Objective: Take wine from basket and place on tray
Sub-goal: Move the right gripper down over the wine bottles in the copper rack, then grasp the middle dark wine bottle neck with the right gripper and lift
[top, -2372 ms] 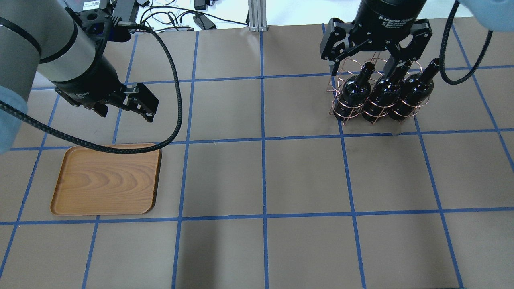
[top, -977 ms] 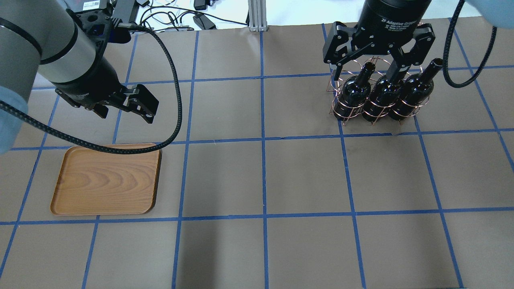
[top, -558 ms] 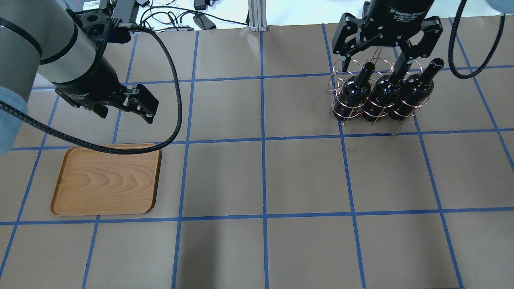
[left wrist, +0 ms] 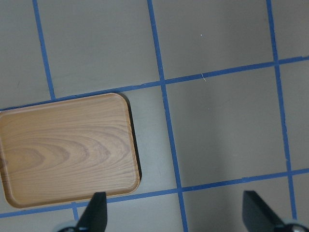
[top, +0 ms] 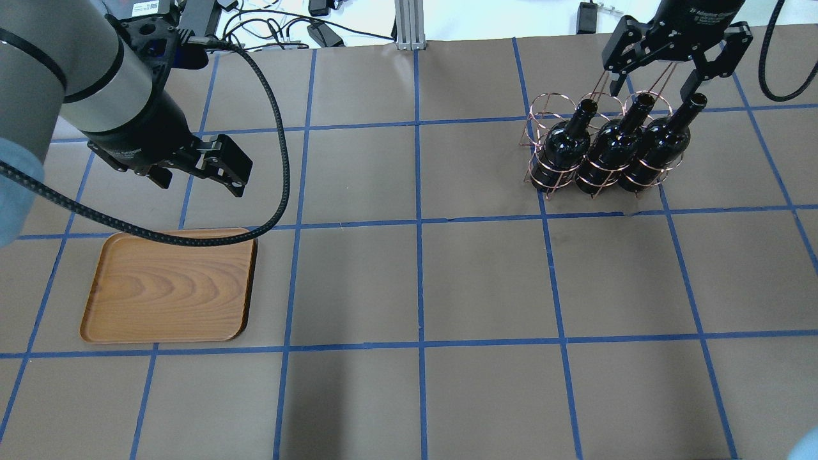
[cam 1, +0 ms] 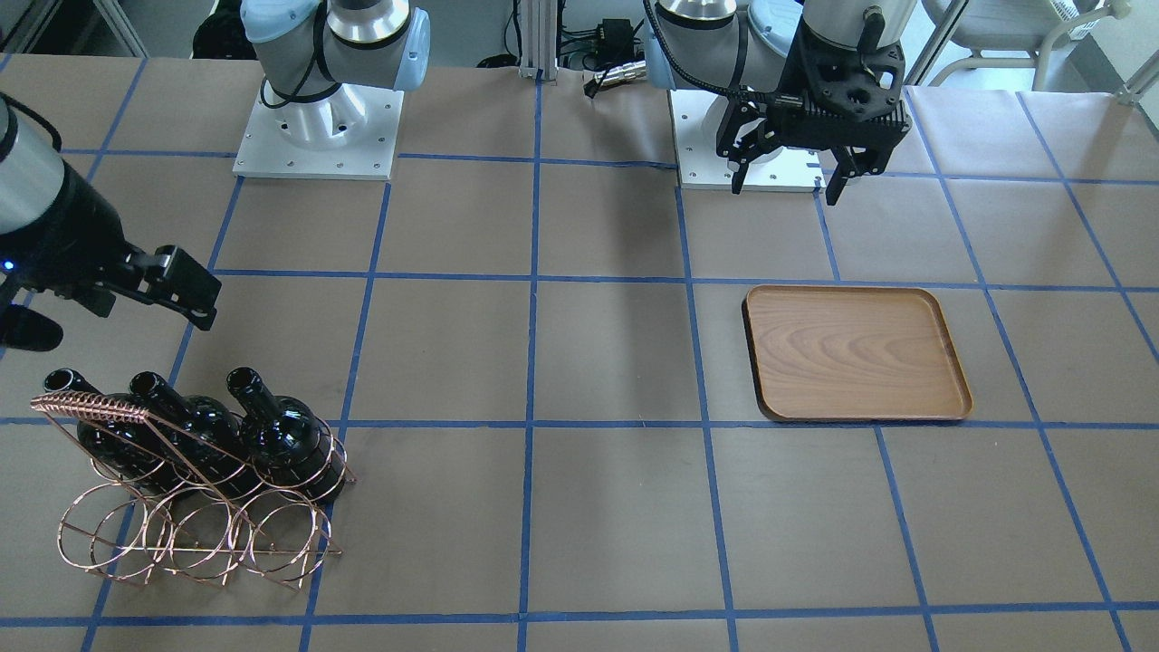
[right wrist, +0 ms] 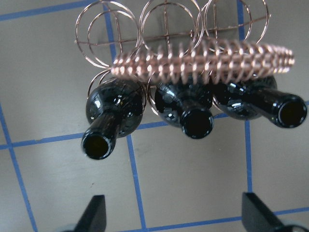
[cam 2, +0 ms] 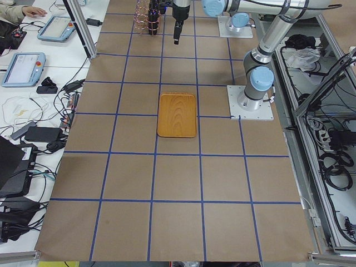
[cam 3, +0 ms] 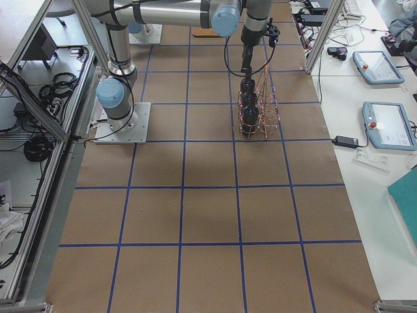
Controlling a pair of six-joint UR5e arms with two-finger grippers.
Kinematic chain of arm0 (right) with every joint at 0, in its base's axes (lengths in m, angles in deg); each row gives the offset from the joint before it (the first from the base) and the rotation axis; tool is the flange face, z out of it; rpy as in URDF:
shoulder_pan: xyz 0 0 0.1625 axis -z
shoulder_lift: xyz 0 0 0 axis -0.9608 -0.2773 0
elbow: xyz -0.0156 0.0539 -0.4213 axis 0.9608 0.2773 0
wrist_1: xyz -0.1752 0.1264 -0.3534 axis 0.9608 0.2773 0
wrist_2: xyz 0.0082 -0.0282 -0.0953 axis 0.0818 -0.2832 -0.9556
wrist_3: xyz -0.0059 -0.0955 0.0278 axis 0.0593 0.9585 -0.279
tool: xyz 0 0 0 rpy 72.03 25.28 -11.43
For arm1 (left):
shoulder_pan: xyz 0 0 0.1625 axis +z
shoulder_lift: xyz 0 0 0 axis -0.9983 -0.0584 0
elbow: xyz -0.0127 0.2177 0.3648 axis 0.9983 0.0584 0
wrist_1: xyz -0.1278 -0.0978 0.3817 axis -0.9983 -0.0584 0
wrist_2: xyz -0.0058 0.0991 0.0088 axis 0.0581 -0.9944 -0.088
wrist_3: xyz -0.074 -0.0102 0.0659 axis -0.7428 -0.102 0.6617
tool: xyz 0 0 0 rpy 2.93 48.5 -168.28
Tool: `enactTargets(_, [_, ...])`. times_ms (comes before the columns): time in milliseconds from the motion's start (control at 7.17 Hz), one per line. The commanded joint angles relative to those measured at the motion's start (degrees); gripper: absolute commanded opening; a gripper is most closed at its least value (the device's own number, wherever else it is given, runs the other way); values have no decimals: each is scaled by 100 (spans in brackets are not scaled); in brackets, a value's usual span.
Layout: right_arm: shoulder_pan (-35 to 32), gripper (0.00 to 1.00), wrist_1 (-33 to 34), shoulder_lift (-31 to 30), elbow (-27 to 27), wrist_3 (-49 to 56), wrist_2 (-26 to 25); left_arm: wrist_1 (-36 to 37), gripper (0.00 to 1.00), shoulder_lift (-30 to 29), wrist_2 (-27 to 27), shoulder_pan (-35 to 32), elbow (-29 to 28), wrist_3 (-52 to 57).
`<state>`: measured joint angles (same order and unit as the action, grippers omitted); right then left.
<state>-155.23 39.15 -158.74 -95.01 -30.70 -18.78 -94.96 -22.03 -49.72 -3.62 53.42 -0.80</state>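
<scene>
Brown table (top: 486,281) (blue tape grid (top: 420,281))

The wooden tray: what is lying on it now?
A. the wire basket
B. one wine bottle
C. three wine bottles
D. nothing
D: the tray shows only bare wood grain, while all three bottles sit in the basket on the other side of the table.

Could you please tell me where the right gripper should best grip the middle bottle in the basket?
By its neck, just below the mouth. The middle bottle lies tilted in the basket, its body caged by wire rings, only the neck sticking out free. I would bring the open right gripper in from the mouth end, jaws straddling the neck.
</scene>
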Motion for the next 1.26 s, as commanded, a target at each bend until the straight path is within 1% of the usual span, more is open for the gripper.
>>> enactTargets(0, [48, 94, 281, 389, -88, 204, -206, -3, 100, -5, 3, 1, 14, 0])
enactTargets(140, [48, 94, 438, 442, -140, 265, -207, -3, 100, -5, 3, 1, 23, 0])
enactTargets(279, [48, 90, 657, 495, -341, 335, -207, -3, 100, -5, 3, 1, 14, 0])
enactTargets(419, [48, 82, 1042, 513, -465, 536, -224, -3, 100, -5, 3, -7, 23, 0])
enactTargets(558, [48, 66, 1081, 522, -466, 555, -216, -3, 100, -5, 3, -8, 23, 0])
enactTargets(698, [48, 48, 1081, 531, -466, 520, -207, -3, 100, -5, -6, 1, 23, 0])
enactTargets(837, [48, 38, 1072, 531, -466, 503, -189, -3, 100, -5, -6, 1, 23, 0])
enactTargets(977, [48, 31, 1055, 531, -466, 503, -207, 5, 100, -5, 11, 1, 23, 0])
enactTargets(1116, [48, 30, 1037, 522, -466, 546, -224, -3, 100, -5, -6, 1, 23, 0])
